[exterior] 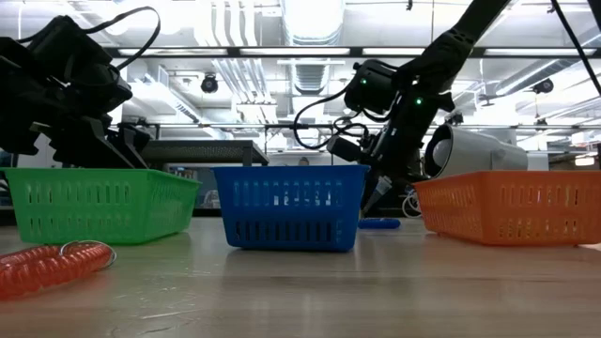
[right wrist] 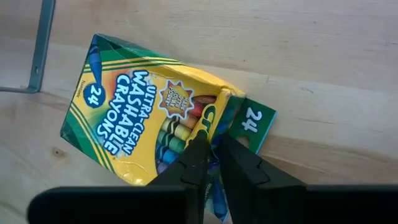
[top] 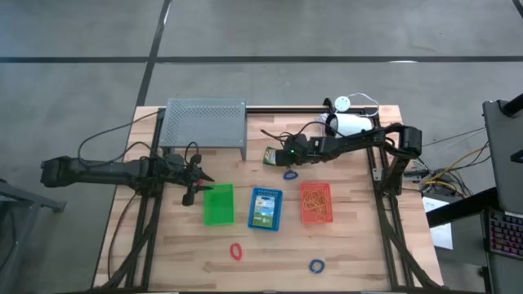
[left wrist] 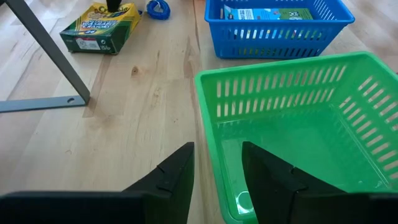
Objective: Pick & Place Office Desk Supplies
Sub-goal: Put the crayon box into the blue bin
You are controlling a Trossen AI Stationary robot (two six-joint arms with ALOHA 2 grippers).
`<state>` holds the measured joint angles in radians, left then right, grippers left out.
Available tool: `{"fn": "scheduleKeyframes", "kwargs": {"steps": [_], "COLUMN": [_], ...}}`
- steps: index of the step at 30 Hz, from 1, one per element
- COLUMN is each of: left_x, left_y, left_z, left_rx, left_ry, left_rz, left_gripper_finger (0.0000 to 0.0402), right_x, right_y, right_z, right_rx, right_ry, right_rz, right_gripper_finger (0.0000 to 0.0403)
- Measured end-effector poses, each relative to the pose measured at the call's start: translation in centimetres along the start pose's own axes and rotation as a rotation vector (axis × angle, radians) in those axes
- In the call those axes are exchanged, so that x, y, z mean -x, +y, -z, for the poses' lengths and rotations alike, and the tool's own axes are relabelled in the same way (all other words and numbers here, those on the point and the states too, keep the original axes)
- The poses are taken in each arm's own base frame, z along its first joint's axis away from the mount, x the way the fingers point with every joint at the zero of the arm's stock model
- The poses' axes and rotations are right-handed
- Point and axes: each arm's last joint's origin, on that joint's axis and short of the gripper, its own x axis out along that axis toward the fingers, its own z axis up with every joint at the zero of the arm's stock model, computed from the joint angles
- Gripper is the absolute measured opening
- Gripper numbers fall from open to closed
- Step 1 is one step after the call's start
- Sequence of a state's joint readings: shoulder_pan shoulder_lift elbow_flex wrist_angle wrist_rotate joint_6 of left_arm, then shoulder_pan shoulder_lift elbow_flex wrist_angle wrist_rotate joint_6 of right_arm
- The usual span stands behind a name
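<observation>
Closing right gripper (right wrist: 210,163), fingers nearly together on the torn end of the yellow-green cardboard crayon box (right wrist: 149,118) at upper centre of the overhead frame, best squeezed firmly before lifting; left gripper (left wrist: 217,180) apart, waiting beside the green plastic basket (left wrist: 348,81).

Your right pincer (top: 282,157) at crayon box (top: 273,154), left pincer (top: 198,184) beside green basket (top: 218,204), blue basket (top: 265,209), orange basket (top: 315,202) on worktop (top: 359,245).

Even bright overhead light, soft shadows only on the wooden table (top: 351,245). Low view backlit by ceiling strip lights (exterior: 310,19), arms near-silhouette, red coil (exterior: 52,266) blurred up close. Glare spot inside green basket (left wrist: 298,137) floor; right wrist view sharp.
</observation>
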<state>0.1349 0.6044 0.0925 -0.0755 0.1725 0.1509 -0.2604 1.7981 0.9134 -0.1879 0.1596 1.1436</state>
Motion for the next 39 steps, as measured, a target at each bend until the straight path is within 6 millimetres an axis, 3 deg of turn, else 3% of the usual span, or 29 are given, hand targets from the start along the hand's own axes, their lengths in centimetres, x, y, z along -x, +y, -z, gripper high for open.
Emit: {"fn": "scheduleKeyframes", "kwargs": {"steps": [5,18,29,39], "left_x": [0.0,0.0,0.0,0.0], "left_y": [0.0,0.0,0.0,0.0], "left_z": [0.0,0.0,0.0,0.0], "left_rx": [0.000,0.000,0.000,0.000], "left_ry": [0.000,0.000,0.000,0.002], "left_rz": [0.000,0.000,0.000,0.000], "left_gripper_finger": [0.0138,0.0138,0.0138,0.0139], "right_x": [0.0,0.7,2.6,6.0], "right_y": [0.0,0.0,0.7,1.6], "right_z": [0.0,-0.2,-0.5,-1.3], "right_rx": [0.015,0.056,0.134,0.199], "right_ry": [0.001,-0.062,-0.162,-0.256], "right_rz": [0.002,0.014,-0.015,-0.099], "right_gripper_finger": [0.0013,0.0008,0.0008,0.0008]}}
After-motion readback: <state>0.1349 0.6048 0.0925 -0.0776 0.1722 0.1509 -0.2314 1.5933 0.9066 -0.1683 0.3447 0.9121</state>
